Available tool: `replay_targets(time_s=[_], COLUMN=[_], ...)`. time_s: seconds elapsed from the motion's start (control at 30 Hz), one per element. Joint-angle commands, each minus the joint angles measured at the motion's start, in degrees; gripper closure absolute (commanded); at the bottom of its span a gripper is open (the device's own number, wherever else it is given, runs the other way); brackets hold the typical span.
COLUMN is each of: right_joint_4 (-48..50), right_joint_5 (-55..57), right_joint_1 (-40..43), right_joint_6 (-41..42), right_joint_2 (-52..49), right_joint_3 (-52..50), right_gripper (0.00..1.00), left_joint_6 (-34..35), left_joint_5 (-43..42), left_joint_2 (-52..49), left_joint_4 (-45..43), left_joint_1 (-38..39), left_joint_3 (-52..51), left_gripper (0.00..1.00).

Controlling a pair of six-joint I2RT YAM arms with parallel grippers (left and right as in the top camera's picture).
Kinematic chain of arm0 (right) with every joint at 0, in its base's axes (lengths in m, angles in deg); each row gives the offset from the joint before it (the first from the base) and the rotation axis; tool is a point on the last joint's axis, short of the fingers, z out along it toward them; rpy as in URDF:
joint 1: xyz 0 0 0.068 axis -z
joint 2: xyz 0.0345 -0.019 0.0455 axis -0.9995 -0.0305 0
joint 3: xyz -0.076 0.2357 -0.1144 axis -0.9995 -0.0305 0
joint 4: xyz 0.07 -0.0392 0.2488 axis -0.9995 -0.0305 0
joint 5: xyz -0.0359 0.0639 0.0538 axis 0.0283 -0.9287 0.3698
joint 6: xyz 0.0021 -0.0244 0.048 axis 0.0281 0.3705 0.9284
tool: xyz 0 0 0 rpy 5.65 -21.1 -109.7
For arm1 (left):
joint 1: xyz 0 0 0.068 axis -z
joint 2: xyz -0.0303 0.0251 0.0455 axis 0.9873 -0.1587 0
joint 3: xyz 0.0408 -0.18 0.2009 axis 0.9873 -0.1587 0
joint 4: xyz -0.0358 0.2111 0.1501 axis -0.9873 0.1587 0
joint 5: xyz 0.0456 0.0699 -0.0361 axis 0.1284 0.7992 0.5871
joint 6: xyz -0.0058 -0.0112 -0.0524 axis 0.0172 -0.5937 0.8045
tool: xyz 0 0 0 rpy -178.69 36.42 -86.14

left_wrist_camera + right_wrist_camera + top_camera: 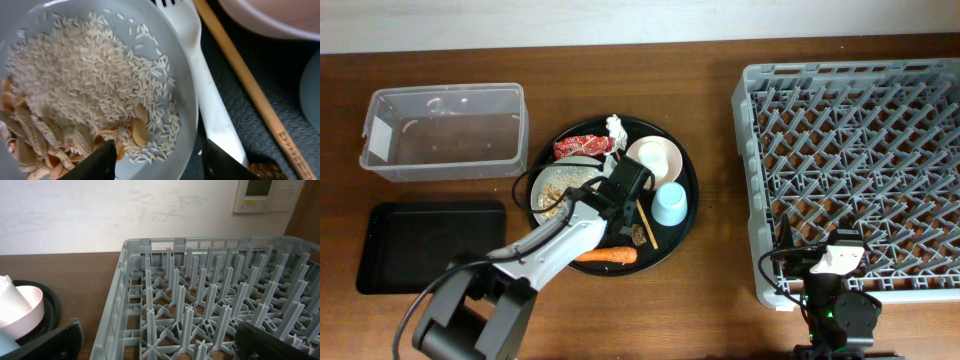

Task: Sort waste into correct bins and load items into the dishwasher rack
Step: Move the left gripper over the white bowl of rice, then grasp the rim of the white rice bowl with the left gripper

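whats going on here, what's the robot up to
The left gripper is over the plate of rice and scraps on the round tray. Its jaws are open astride the rim, next to the fork. The right gripper hangs open by the rack. Nothing is in the rack, tub or black tray yet.

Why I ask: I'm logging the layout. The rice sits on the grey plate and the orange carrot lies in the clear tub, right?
Not quite. The rice is on the grey plate, but the orange carrot lies on the round black tray, not in the clear tub, as the overhead view shows.
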Motion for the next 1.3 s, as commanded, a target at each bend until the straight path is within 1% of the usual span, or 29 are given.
replay_targets(time_s=[0.0,0.07,0.3,0.5,0.57,0.67,0.7,0.8,0.83,0.9,1.1,1.2,1.27], right_joint_4=[-0.2,-0.2,-0.2,-0.2,-0.2,-0.2,-0.2,-0.2,-0.2,-0.2,-0.2,-0.2,-0.2], right_joint_5=[0.48,0.48,0.46,0.46,0.48,0.48,0.48,0.48,0.48,0.46,0.48,0.46,0.48], right_joint_1=[0.37,0.37,0.37,0.37,0.37,0.37,0.37,0.37,0.37,0.37,0.37,0.37,0.37], right_joint_6=[0.07,0.07,0.07,0.07,0.07,0.07,0.07,0.07,0.07,0.07,0.07,0.07,0.07], right_joint_2=[0.37,0.37,0.37,0.37,0.37,0.37,0.37,0.37,0.37,0.37,0.37,0.37,0.37], right_joint_3=[-0.48,-0.48,-0.48,-0.48,-0.48,-0.48,-0.48,-0.48,-0.48,-0.48,-0.48,-0.48,-0.48], right_gripper=[0.01,0.01,0.01,0.01,0.01,0.02,0.01,0.01,0.01,0.01,0.01,0.01,0.01], left_joint_6=[-0.46,-0.46,-0.46,-0.46,-0.46,-0.46,-0.46,-0.46,-0.46,-0.46,-0.46,-0.46,-0.44], left_joint_5=[0.83,0.79,-0.07,-0.04,-0.04,-0.02,0.0,-0.02,0.0,0.0,0.04,2.34,3.5], left_joint_2=[-1.2,-1.38,-3.78,-3.91,-3.91,-3.91,-3.91,-3.91,-3.91,-3.91,-3.91,-3.91,-3.91], left_joint_4=[-0.28,-0.24,-0.33,-0.52,-0.52,-0.72,-0.79,-0.96,-0.98,-1.01,-1.84,-1.79,-1.81], left_joint_1=[0.2,0.22,0.22,0.22,0.22,0.22,0.22,0.22,0.22,0.22,0.22,0.22,0.22], left_joint_3=[0.81,0.76,0.04,0.07,0.07,0.07,0.07,0.07,0.07,0.07,0.04,0.04,0.04], left_gripper=[0.48,0.5,0.5,0.5,0.53,0.63,0.65,0.65,0.69,0.71,0.71,0.69,0.59])
